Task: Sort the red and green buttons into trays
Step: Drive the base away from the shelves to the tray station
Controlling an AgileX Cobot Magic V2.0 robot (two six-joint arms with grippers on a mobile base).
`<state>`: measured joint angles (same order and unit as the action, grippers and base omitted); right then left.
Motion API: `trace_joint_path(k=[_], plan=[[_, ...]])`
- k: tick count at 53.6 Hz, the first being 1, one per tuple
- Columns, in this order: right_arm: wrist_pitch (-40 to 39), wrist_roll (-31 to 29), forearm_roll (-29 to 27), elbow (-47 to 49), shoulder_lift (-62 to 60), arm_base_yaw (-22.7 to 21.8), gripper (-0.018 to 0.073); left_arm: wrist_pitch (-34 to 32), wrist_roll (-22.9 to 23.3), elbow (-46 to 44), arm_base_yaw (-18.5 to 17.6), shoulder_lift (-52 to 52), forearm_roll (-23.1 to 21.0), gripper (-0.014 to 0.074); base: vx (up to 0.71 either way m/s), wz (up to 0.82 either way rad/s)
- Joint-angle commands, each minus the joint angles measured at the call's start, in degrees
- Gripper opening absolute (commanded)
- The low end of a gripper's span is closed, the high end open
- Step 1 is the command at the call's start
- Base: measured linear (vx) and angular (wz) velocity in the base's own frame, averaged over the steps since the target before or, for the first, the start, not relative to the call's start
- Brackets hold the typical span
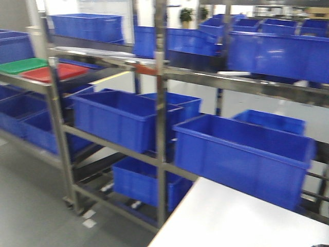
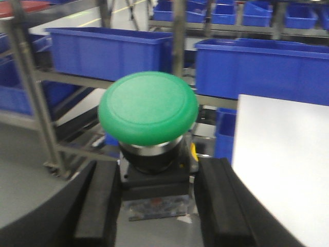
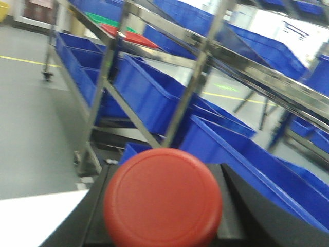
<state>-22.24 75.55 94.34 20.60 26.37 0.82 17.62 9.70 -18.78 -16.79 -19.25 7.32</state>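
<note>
The left tool is clamping narrowly on the dark body of the green button, one black finger pressing each side, with the cap standing upright above them. The right tool is carrying the red button. Its fingers are flanking the button, but the broad cap is hiding where the pads are meeting the body, so how firm that hold is cannot be judged.

Both buttons are top-heavy, and I judge that a sudden jolt is the likeliest way for one to be twisting or sliding out, more so on the right, where the grip is unseen. A dropped button would be falling onto the grey floor or into a crate, out of easy reach.

Mixing colours is the other risk. The green tray and the red tray are lying touching side by side at the left end of the rack's upper shelf, so a slightly off release could be landing in the wrong one.

The trays are sitting well apart from both tools. The rack's steel uprights and shelf rails are standing in between, and the blue crates are sitting behind them, so an arm swinging in low could be striking them. The white tabletop is showing its left edge near the rack.
</note>
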Motion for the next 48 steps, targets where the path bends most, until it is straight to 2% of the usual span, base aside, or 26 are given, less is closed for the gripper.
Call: trace_joint_path(k=[1,48], plan=[[0.5,0.2,-1.6,2.0,0.2,-0.3,-0.0007,-5.1,0.0,-1.7,-0.2,-0.4,-0.1,0.0000,-0.09,0.69],[0.5,0.2,-1.6,2.0,0.2,-0.3,-0.0007,-5.1,0.0,-1.7,-0.2,-0.4,-0.1,0.0000,-0.08,0.58]])
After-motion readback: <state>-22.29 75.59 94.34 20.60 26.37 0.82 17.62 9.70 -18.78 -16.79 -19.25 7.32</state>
